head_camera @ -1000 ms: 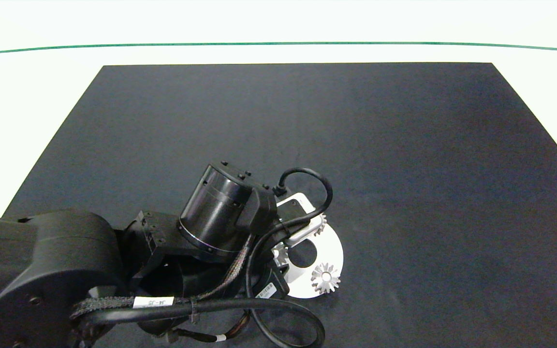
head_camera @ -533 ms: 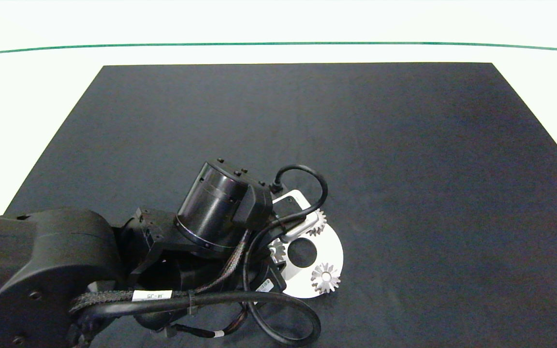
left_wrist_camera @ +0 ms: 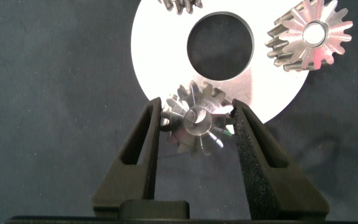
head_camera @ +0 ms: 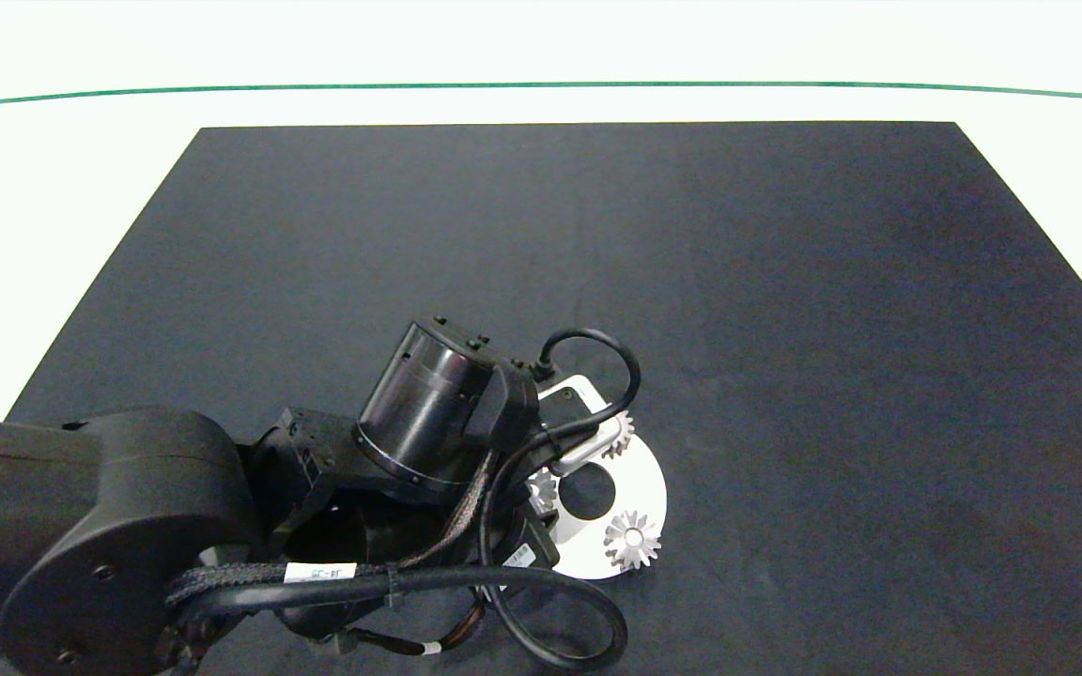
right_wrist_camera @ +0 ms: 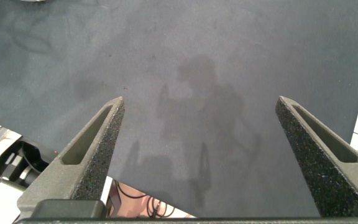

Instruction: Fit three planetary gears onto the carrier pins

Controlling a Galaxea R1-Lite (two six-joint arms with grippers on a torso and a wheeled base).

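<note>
The white carrier disc [head_camera: 644,488] lies on the dark mat, partly under my left arm [head_camera: 428,422]. One planetary gear [head_camera: 632,540] sits on the disc with a carrier pin [left_wrist_camera: 316,32] showing in its centre hole. A second gear [head_camera: 618,434] peeks out from under the wrist. In the left wrist view my left gripper [left_wrist_camera: 196,107] is shut on a third gear [left_wrist_camera: 194,121] at the rim of the disc [left_wrist_camera: 160,68]. Both pads touch that gear's teeth, and any pin under it is hidden. My right gripper [right_wrist_camera: 201,102] hangs open over bare mat, outside the head view.
The dark mat [head_camera: 785,282] stretches far behind and to the right of the disc. A pale table surface [head_camera: 53,188] with a green line [head_camera: 541,84] surrounds it. Black cables [head_camera: 588,347] loop off the left wrist over the disc.
My left wrist drifted slightly up and left, then came back right and down. All three gears and the disc stay where they were.
</note>
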